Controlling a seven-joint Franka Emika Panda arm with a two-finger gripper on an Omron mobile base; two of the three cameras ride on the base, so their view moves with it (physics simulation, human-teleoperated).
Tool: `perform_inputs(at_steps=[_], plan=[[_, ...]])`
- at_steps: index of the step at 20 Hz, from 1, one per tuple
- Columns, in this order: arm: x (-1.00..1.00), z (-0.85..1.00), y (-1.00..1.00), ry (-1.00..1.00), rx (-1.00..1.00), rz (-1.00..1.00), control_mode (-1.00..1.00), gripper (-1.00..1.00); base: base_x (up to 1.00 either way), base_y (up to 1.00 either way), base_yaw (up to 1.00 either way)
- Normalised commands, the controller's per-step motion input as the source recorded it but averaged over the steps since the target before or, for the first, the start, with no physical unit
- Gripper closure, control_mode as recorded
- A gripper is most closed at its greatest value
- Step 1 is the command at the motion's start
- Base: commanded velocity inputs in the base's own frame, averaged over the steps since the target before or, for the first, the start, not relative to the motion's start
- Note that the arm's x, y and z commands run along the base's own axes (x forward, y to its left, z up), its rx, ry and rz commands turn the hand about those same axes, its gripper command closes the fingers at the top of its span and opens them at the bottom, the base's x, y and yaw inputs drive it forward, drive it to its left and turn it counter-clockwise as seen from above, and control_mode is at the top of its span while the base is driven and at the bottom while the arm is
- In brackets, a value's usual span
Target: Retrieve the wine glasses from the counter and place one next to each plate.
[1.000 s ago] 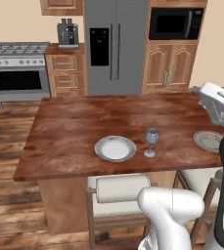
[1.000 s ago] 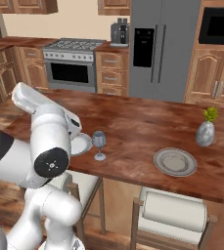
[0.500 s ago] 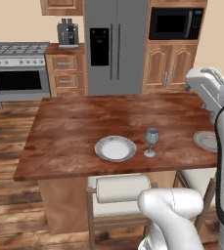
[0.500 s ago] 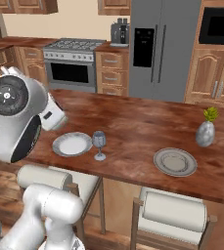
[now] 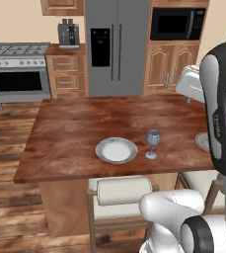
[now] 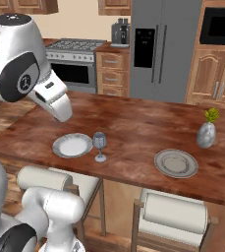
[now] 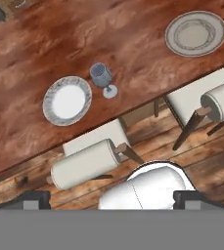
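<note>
wood island top (image 6: 148, 128), 2 plates (image 6: 72, 145) (image 6: 176, 163), 1 glass (image 6: 99, 146)

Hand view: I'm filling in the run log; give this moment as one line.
end effector: open, empty, high above island | translucent grey-blue stemmed wine glass: upright beside round grey-rimmed plate | second grey plate: no glass

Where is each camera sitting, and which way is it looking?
Left base view: behind the arm on its left, looking forward and down at the island top, a plate and a wine glass; the white arm rises at the right.
Right base view: behind on the right, facing the same island top; the arm rises at the left, and a second plate and a vase show.
Hand view: high above, looking down past the open fingers.
All three share the glass beside the plate.
</note>
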Motion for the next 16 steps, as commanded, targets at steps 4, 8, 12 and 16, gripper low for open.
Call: perform_inputs(at_steps=[4, 8, 12, 16], plan=[[-0.15, -1.0, 0.05, 0.29, -0.38, 0.08, -1.0, -1.0, 0.0, 0.0, 0.0], [-0.49, -0.99, 0.08, -0.07, -0.31, 0.19, -1.0, -1.0, 0.0, 0.0, 0.0], [-0.78, -0.61, 0.0, -0.39, -0.22, 0.21, -1.0, -1.0, 0.0, 0.0, 0.0], [-0.9, 0.12, 0.0, -0.53, -0.01, 0.25, -1.0, -1.0, 0.0, 0.0, 0.0]])
